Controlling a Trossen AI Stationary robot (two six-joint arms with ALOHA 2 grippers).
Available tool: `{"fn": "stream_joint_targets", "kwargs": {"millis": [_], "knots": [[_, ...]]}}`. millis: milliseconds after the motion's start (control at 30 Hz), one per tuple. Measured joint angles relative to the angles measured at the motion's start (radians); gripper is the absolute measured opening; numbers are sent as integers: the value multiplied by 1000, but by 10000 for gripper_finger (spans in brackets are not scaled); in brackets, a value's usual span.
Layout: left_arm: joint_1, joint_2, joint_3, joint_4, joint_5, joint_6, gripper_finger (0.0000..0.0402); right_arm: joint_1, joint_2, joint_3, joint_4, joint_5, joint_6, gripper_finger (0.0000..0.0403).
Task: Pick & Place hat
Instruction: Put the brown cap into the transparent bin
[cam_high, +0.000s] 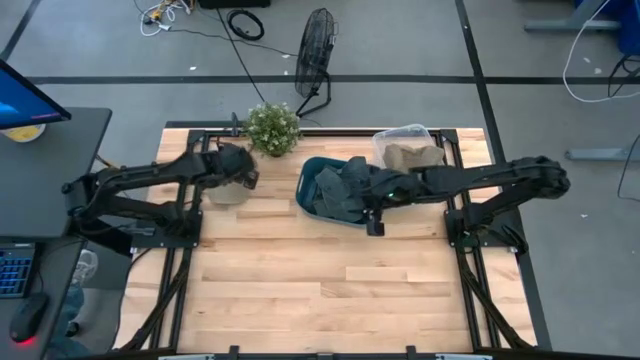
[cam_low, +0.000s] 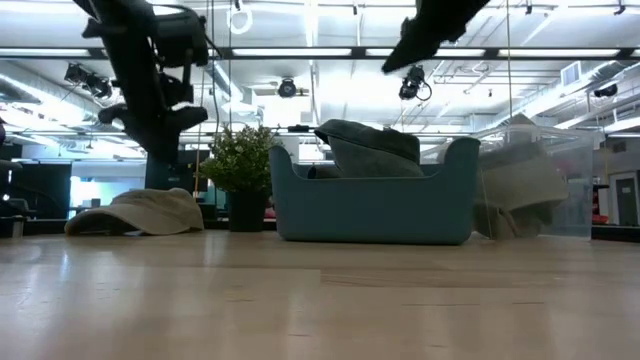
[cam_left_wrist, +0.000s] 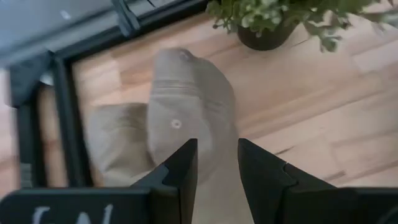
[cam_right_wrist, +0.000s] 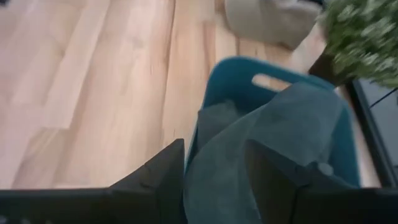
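A beige cap (cam_high: 225, 192) lies flat on the table near its far left corner, crown up (cam_low: 140, 212) (cam_left_wrist: 186, 99). My left gripper (cam_high: 243, 172) (cam_low: 165, 120) (cam_left_wrist: 217, 158) hovers above the cap, open, fingers pointing down. Dark grey hats (cam_high: 345, 185) (cam_low: 370, 145) (cam_right_wrist: 273, 137) are piled in a teal bin (cam_high: 312, 172) (cam_low: 370, 205) (cam_right_wrist: 230, 74). My right gripper (cam_high: 372, 205) (cam_right_wrist: 214, 168) hangs open above this pile, clear of it; in the low view its fingers show at the top edge, high above the bin.
A potted plant (cam_high: 272, 128) (cam_low: 240, 165) stands at the far edge between cap and bin. A clear container (cam_high: 410, 150) (cam_low: 530, 190) holding another beige hat sits right of the bin. Bare wood (cam_high: 320, 280) fills the near half of the table.
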Motion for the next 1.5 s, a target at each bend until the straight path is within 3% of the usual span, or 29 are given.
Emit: {"fn": "stream_joint_targets", "kwargs": {"millis": [133, 267, 633, 700, 800, 867, 1000, 1167, 1500], "knots": [[91, 15, -41, 107, 108, 38, 119, 0, 62, 0, 0, 1, 0, 174], [147, 34, -100, 243, 137, 58, 119, 1, 100, 0, 0, 1, 0, 174], [221, 130, -213, 342, 138, 78, 115, 2, 114, 0, 4, 1, 0, 174], [221, 147, -220, 353, 170, 110, 97, 2, 114, 0, 4, 1, 0, 174], [215, 157, -222, 351, 237, 157, 37, 2, 114, 0, 4, 1, 1, 174], [200, 156, -221, 356, 253, 169, 13, 2, 114, 0, 4, 1, 1, 174], [161, 138, -218, 351, 261, 192, 7, 2, 114, 0, 5, 1, 3, 174], [67, 83, -218, 349, 348, 200, 5, 2, 114, 0, 7, 1, 3, 174], [-291, -86, -218, 381, 472, 268, 4, 10, 114, 0, 45, -1, -78, 174]]}}
